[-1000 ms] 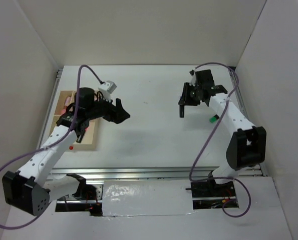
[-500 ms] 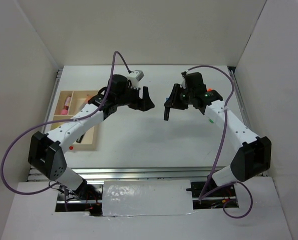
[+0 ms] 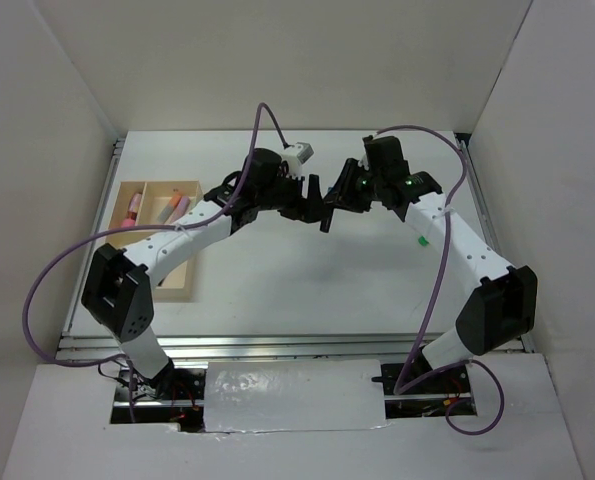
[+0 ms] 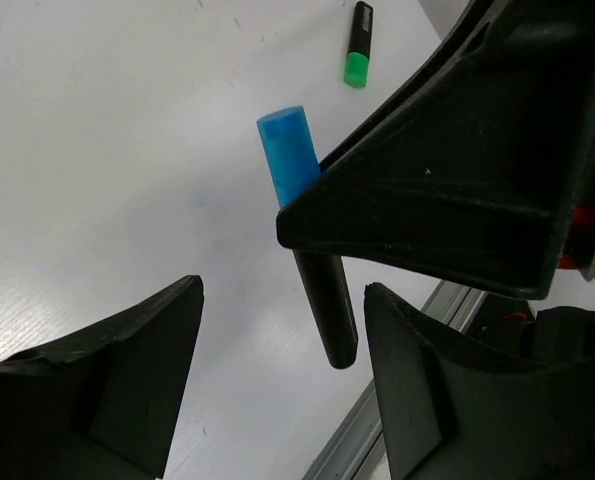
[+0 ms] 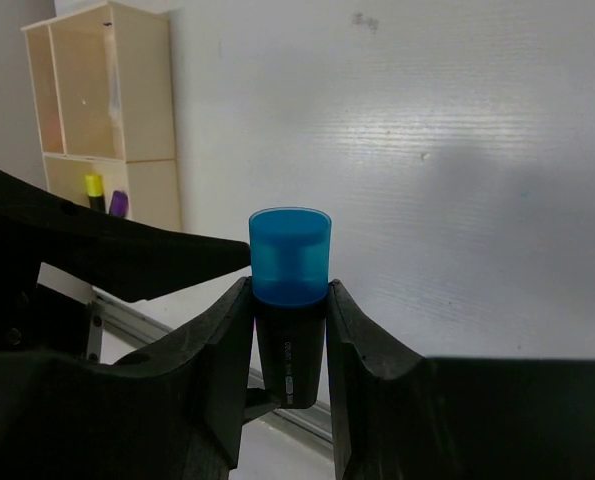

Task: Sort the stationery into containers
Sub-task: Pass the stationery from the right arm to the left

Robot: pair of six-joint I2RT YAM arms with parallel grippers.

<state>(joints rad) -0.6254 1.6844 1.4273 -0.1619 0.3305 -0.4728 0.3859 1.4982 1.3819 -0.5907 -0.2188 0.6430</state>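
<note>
Your left gripper (image 4: 282,290) is spread wide, but the right gripper (image 5: 287,287) and its blue-capped marker (image 4: 289,155) crowd that gap; both arms nearly touch above the far middle of the table (image 3: 277,290); bare surface lies beneath them; a green-capped marker (image 4: 357,45) lies well beyond; the tray (image 3: 155,184) sits far left.

A bright blue cap is seen on the black-bodied blue-capped marker (image 5: 289,258) clamped in the black right pincer (image 5: 289,292). The left pincer (image 4: 282,300), spread wide, is likewise black. Toward 12 o'clock in the left wrist view, a black green-capped marker (image 4: 357,45) is shown on the white desk (image 4: 97,150). At 9 o'clock in the top view, pink markers (image 3: 134,210) are seen in the light tan tray (image 3: 127,187); a yellow cap (image 5: 95,186) and a purple cap (image 5: 119,203) are shown too. The cables (image 3: 417,127) are purple.
</note>
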